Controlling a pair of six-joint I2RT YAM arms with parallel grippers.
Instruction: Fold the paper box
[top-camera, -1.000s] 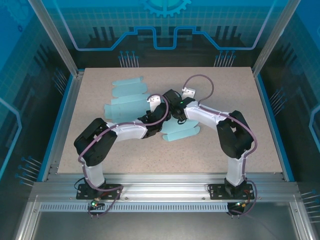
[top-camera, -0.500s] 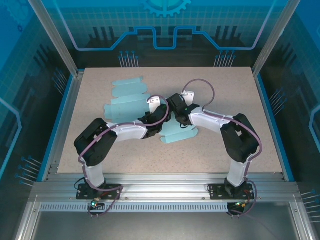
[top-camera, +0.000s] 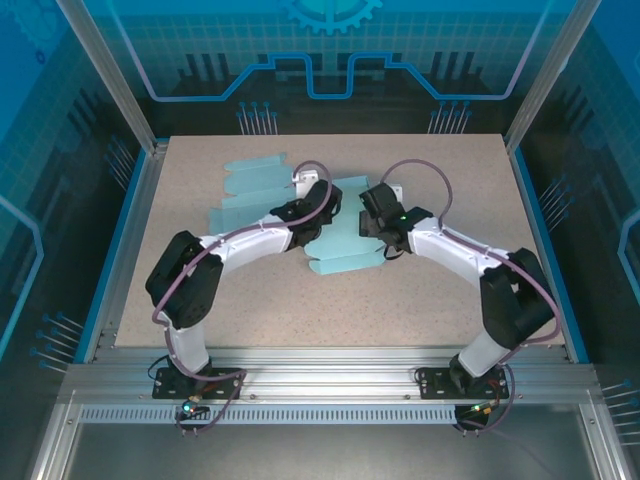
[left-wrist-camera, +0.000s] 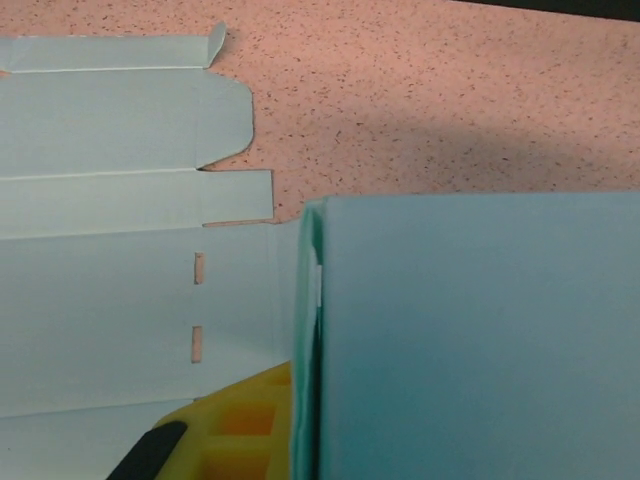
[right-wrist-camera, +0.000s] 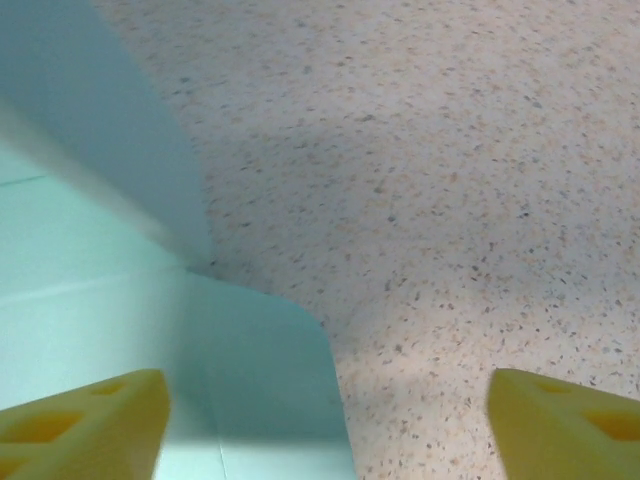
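The paper box (top-camera: 343, 240) is pale blue card, partly folded, lying mid-table between the two arms. In the left wrist view one broad panel of the paper box (left-wrist-camera: 480, 340) stands close on the right, its edge pressed against my yellow finger (left-wrist-camera: 235, 425). My left gripper (top-camera: 322, 214) is shut on that edge. My right gripper (right-wrist-camera: 325, 430) is open, its yellow fingertips (right-wrist-camera: 85, 425) far apart above a rounded flap (right-wrist-camera: 265, 380) and bare table. Seen from above, the right gripper (top-camera: 372, 232) sits at the box's right side.
A second, flat box blank (top-camera: 252, 192) lies spread out left of the middle of the speckled table (top-camera: 450, 290); its slotted panels (left-wrist-camera: 100, 260) are just left of my left finger. Blue walls and metal posts ring the table.
The right gripper has opened wide, let go of the box and moved right. The left arm has carried the box a little farther back.
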